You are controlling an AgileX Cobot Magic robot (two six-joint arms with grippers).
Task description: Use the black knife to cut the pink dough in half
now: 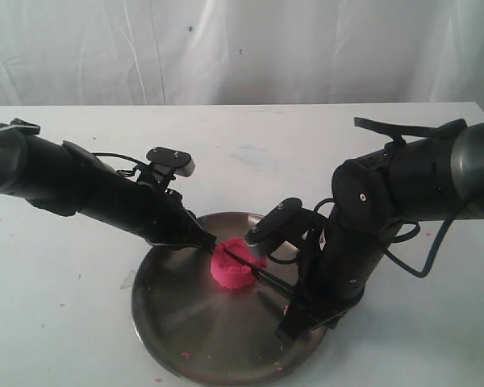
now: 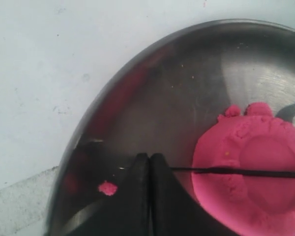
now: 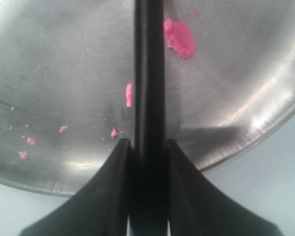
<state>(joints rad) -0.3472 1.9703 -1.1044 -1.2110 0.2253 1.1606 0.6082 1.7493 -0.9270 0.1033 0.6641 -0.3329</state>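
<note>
Two black robot arms: left arm (image 1: 89,193) from the left, right arm (image 1: 403,181) from the right. Two grippers, one per arm: left gripper (image 2: 149,156), right gripper (image 3: 148,142). One white table (image 1: 250,153). One round steel plate (image 1: 177,322), near and central. One pink dough (image 1: 230,276), a single lump. One black knife (image 3: 148,73). Pink crumbs (image 3: 179,38) on the plate: at least seven countable in the right wrist view, the largest a flat smear; one lone crumb (image 2: 107,188) in the left wrist view. Full total impossible to tell. One white curtain (image 1: 242,48) across the far side.
</note>
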